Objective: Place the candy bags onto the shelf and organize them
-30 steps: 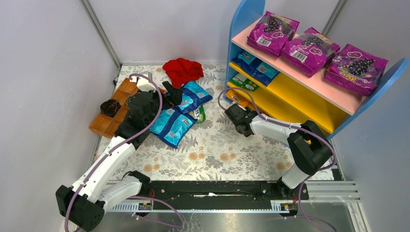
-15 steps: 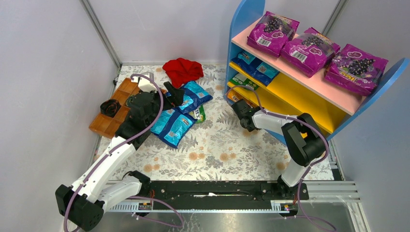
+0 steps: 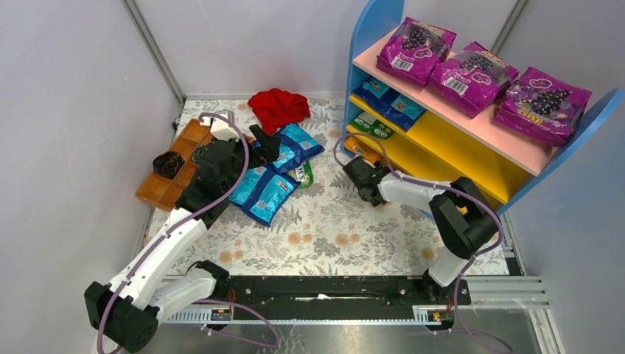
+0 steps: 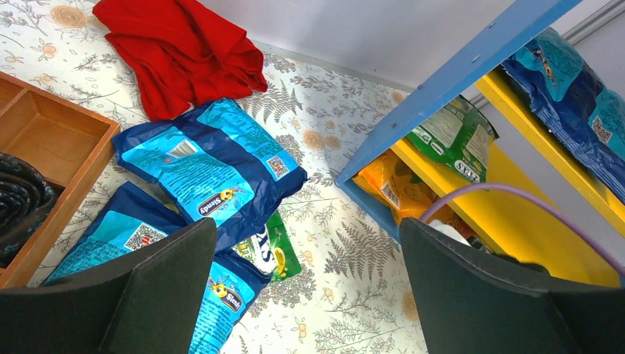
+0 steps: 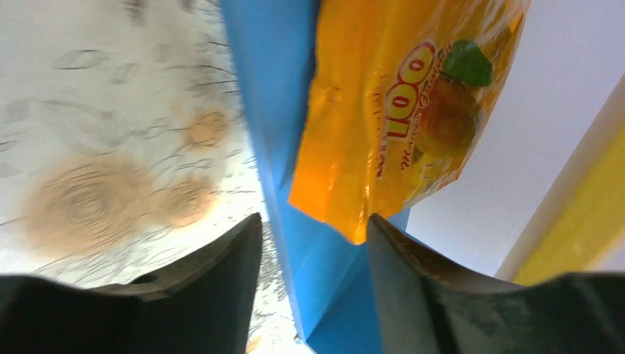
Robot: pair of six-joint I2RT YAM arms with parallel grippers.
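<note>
The shelf (image 3: pixel 472 122) stands at the right, with blue candy bags (image 3: pixel 390 102) and a green one (image 3: pixel 372 127) on its yellow boards. My right gripper (image 3: pixel 352 165) is open at the shelf's lowest level. In the right wrist view an orange candy bag (image 5: pixel 398 118) lies on the blue base just beyond the right gripper (image 5: pixel 313 221), its corner near one finger. My left gripper (image 3: pixel 264 141) is open and empty above the floor bags: two blue ones (image 3: pixel 298 144) (image 3: pixel 262 192) and a green one (image 3: pixel 304 174). The left wrist view shows them below the left gripper (image 4: pixel 304 228).
A red cloth (image 3: pixel 278 107) lies at the back of the floral mat. A brown wooden tray (image 3: pixel 173 184) with a black object (image 3: pixel 168 162) sits at the left. Three magenta grape bags (image 3: pixel 472 74) lie on the pink top board. Grey walls enclose the table.
My right gripper pushed toward the shelf's lowest level, then drew back slightly left. The left arm and the floor bags have not moved.
</note>
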